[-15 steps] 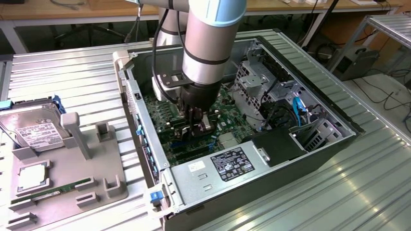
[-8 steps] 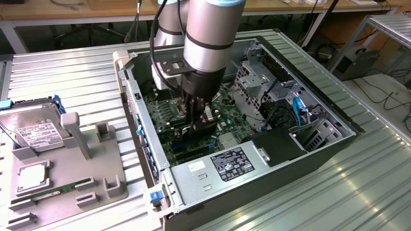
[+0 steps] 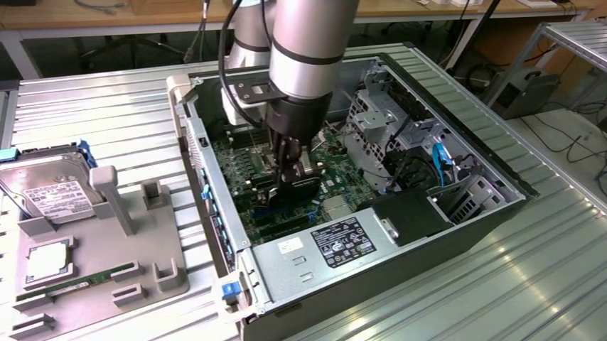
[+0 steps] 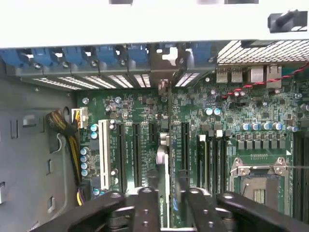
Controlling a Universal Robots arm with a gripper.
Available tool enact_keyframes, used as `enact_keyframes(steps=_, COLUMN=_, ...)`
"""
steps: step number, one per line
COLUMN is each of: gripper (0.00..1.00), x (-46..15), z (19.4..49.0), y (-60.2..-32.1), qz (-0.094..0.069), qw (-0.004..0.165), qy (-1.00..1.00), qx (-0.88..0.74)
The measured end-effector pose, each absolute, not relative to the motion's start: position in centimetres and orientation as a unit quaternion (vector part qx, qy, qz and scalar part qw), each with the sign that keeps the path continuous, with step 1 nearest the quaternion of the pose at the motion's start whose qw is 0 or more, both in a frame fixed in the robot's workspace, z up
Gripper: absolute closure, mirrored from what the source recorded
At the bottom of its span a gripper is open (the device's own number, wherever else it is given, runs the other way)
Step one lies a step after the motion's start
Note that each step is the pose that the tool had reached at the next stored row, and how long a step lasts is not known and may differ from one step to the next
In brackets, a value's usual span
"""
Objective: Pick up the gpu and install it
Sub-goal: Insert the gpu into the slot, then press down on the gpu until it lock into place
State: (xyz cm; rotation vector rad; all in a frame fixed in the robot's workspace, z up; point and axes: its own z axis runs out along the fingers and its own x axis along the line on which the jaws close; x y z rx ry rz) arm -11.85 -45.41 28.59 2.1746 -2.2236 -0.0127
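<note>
Open computer case (image 3: 455, 234) lying on its side at centre of the exterior view, on a ribbed metal table (image 3: 85, 106); arm reaching down into it from the upper edge of the frame. Gripper (image 3: 292, 170) low over the green motherboard (image 3: 242, 163), fingers (image 4: 146, 205) clamped on the top edge of the gpu (image 3: 296, 192), a thin dark card held on edge. In the wrist view, gpu (image 4: 164, 183) seen edge-on between the two black fingers, in line with an expansion slot (image 4: 185, 145) among the parallel slots of the motherboard (image 4: 227, 104); seating in the slot not discernible. Little free room around the card: rear case wall with blue slot clips (image 4: 43, 57) just past its far end, drive cage (image 3: 379, 117) and power supply (image 3: 332, 245) close on the exterior view's right and lower side. Grey parts tray (image 3: 95, 284) at lower left, well apart from the case, carrying a hard drive (image 3: 43, 188) and a green memory stick (image 3: 76, 282)
</note>
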Motion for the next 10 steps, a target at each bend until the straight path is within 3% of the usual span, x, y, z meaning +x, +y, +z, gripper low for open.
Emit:
enact_keyframes(steps=2, gripper=0.87, x=-12.11, z=28.59, y=-45.37, qz=-0.004, qw=0.016, qy=-0.715, qx=0.699)
enact_keyframes(steps=10, gripper=0.89, x=-12.16, z=28.6, y=-45.36, qz=-0.004, qw=0.016, qy=-0.715, qx=0.699)
